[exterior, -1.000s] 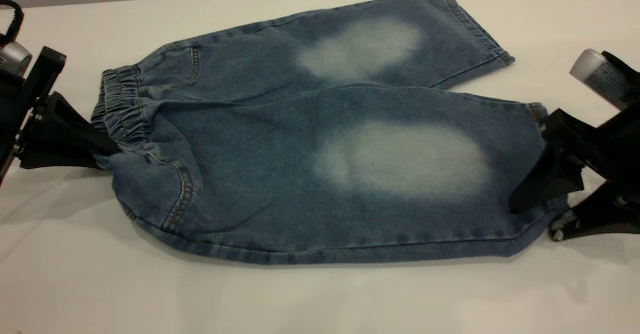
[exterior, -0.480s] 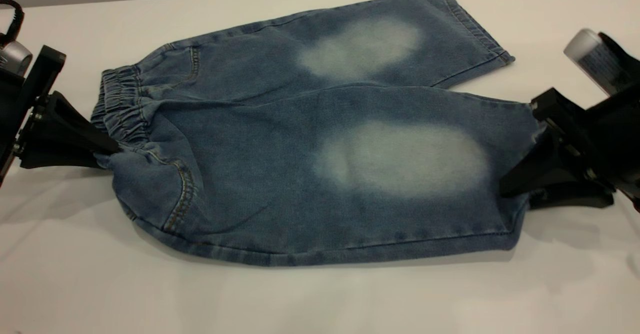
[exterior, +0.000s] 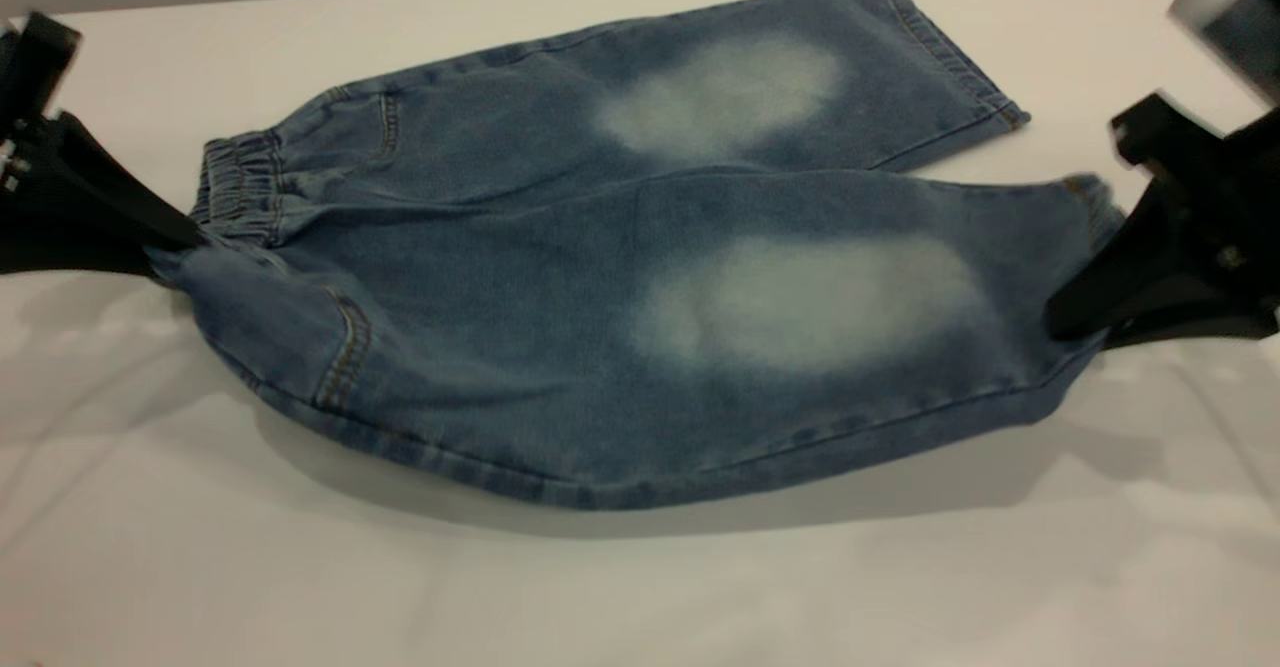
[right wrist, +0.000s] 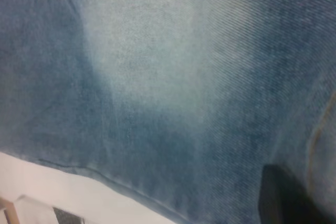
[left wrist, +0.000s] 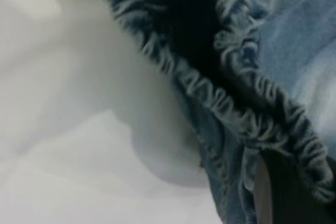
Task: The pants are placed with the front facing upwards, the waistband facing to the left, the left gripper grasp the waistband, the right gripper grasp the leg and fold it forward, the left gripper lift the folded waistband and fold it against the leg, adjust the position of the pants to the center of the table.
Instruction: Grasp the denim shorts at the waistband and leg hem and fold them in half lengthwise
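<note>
Exterior view: one pair of pants (exterior: 560,277) on the table (exterior: 640,597), front up, waistband (exterior: 235,192) toward the left side, two legs running right. Two whitish faded ovals counted, one per leg. Far leg lies flat on the table. Near leg (exterior: 800,317) is raised off the surface along its front edge, with a shadow beneath it.

Two grippers at work, one at each end. Left gripper (exterior: 160,242) pinched closed on the near corner of the waistband; denim bunches at its tip. Right gripper (exterior: 1085,317) clamped on the hem end of the near leg, with that end held up off the table.

Left wrist view: gathered elastic of the waistband (left wrist: 236,103) crosses the frame, folds spread open, white table (left wrist: 79,145) behind it; one dark finger (left wrist: 283,192) sits against the denim.

Right wrist view: denim with one faded oval (right wrist: 157,61) close up; one black fingertip (right wrist: 286,195) lies on the cloth.
</note>
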`<state>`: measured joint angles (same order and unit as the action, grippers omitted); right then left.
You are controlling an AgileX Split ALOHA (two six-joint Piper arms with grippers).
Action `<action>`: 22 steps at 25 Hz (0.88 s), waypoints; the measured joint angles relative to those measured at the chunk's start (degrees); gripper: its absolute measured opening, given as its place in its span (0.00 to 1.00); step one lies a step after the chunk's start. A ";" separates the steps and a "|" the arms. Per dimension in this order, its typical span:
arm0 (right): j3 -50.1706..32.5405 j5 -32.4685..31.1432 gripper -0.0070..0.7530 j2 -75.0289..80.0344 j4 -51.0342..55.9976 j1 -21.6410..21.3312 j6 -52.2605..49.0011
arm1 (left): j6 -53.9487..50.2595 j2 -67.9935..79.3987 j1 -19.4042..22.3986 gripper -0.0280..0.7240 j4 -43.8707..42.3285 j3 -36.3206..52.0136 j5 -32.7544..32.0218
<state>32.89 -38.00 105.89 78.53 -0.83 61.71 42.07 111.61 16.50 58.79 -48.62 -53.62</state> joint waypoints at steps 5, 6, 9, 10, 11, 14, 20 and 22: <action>0.00 -2.62 0.03 -9.17 -16.94 -0.40 -16.17 | -6.45 -6.93 -0.05 0.19 -5.30 1.19 -0.77; 0.00 -3.95 0.03 -11.20 -20.57 -0.40 -19.68 | -7.27 -8.28 -0.05 0.19 -6.27 1.36 -1.45; 0.00 -8.33 0.03 -16.83 -29.49 -0.40 -28.55 | -9.46 -12.06 -0.05 0.19 -6.70 2.82 -2.70; -0.02 -9.45 0.03 -18.81 -31.98 -0.40 -31.04 | -9.67 -13.37 -0.10 0.19 -6.70 3.38 -2.65; -0.02 -10.60 0.03 -20.75 -33.78 -0.40 -33.33 | -9.72 -14.48 -0.33 0.19 -6.70 4.22 -2.65; -0.02 -13.42 0.03 -25.66 -38.68 -0.40 -38.69 | -9.89 -18.15 -1.46 0.19 -6.68 7.76 -3.29; 0.05 -18.73 0.03 -32.44 -44.78 -0.40 -43.79 | -12.87 -27.40 -1.87 0.19 -8.33 14.74 -4.76; 0.38 -17.85 0.03 -33.50 -45.44 -0.40 -44.81 | -14.44 -30.61 -1.87 0.19 -8.27 15.02 -4.43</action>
<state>33.27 -55.85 72.39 33.09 -1.23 16.90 27.63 80.99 14.63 50.52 -33.59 -58.06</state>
